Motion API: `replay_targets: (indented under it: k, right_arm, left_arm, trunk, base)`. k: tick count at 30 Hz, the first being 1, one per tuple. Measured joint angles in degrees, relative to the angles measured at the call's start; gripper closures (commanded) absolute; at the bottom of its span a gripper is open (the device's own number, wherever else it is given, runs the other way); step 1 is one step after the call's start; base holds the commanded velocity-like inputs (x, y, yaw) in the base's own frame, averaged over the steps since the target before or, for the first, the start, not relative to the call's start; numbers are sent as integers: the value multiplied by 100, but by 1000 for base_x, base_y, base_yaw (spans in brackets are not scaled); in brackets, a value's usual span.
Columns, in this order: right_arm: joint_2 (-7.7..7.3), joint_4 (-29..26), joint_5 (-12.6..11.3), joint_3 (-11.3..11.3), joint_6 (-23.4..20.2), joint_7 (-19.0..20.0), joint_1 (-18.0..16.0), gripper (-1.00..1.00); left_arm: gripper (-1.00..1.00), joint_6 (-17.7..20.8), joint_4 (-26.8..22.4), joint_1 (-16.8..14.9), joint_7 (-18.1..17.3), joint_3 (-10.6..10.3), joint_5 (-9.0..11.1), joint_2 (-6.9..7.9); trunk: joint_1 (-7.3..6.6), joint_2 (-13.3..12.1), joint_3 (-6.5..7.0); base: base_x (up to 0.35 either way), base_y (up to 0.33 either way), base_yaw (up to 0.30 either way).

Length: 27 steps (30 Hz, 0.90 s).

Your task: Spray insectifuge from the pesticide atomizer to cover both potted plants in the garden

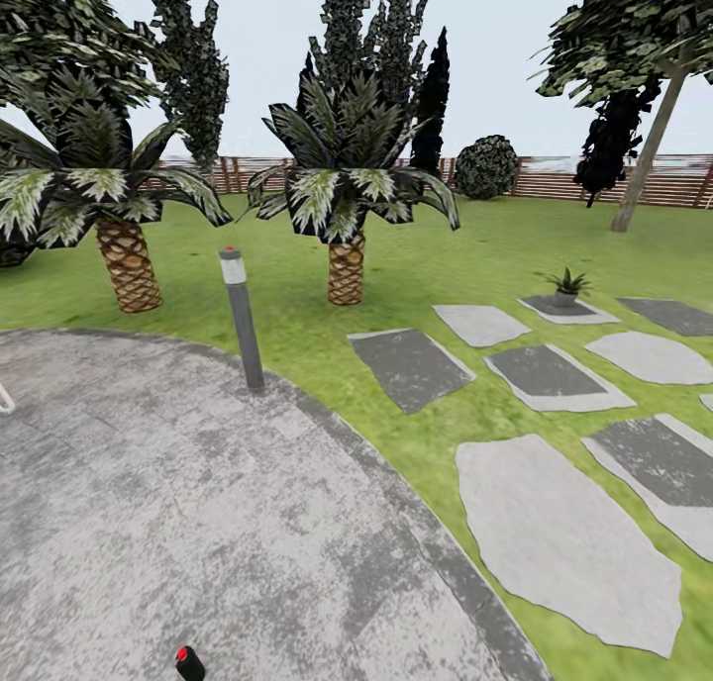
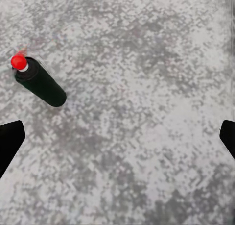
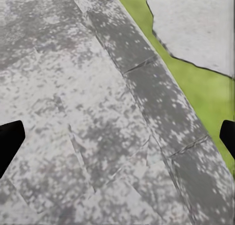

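A small black bottle with a red cap and a whitish collar, which I take for the pesticide atomizer (image 1: 188, 664), stands on the grey paving at the head view's bottom edge. My left gripper (image 2: 117, 139) hangs open above the paving, and the atomizer (image 2: 39, 83) sits off to one side beyond one black fingertip (image 2: 9, 139). My right gripper (image 3: 117, 139) is open too, over the paving's curved border with nothing between its fingers. One potted plant (image 1: 567, 285), a small green rosette in a grey pot, stands on a far stepping stone in the garden lawn (image 1: 416, 265).
A grey bollard with a red top (image 1: 241, 315) stands at the paving's edge. Two striped-leaf palms (image 1: 345, 196) rise from the lawn behind it. Flat stepping stones (image 1: 555, 533) spread to the right. A wooden slat fence (image 1: 555, 178) and a round bush (image 1: 485, 166) close the back.
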<state>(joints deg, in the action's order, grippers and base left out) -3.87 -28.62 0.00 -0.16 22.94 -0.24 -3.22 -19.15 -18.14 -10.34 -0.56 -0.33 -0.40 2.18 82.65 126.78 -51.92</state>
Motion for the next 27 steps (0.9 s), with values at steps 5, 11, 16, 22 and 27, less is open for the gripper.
replay_targets:
  k: [5, 11, 16, 22, 27]
  right_arm:
    - [0, 0, 0, 0, 0, 0, 0, -100]
    - [0, 0, 0, 0, 0, 0, 0, -100]
    - [0, 0, 0, 0, 0, 0, 0, -100]
    - [3, -8, 0, 0, 0, 5, 0, -100]
    - [8, -9, 0, 1, 0, 1, 0, -100]
  left_arm:
    - [-100, 0, 0, 0, 0, 0, 0, 0]
    - [-100, 0, 0, 0, 0, 0, 0, 0]
    - [-100, 0, 0, 0, 0, 0, 0, 0]
    - [-100, 0, 2, 0, 0, 0, 0, 0]
    - [-100, 0, 3, 0, 0, 0, 0, 0]
  trunk:
    - [0, 0, 0]
    - [0, 0, 0]
    - [0, 0, 0]
    - [0, 0, 0]
    - [0, 0, 0]
  base:
    - [248, -197, 0]
    - [252, -197, 0]
    - [247, -197, 0]
    - [238, -197, 0]
    - [236, -197, 4]
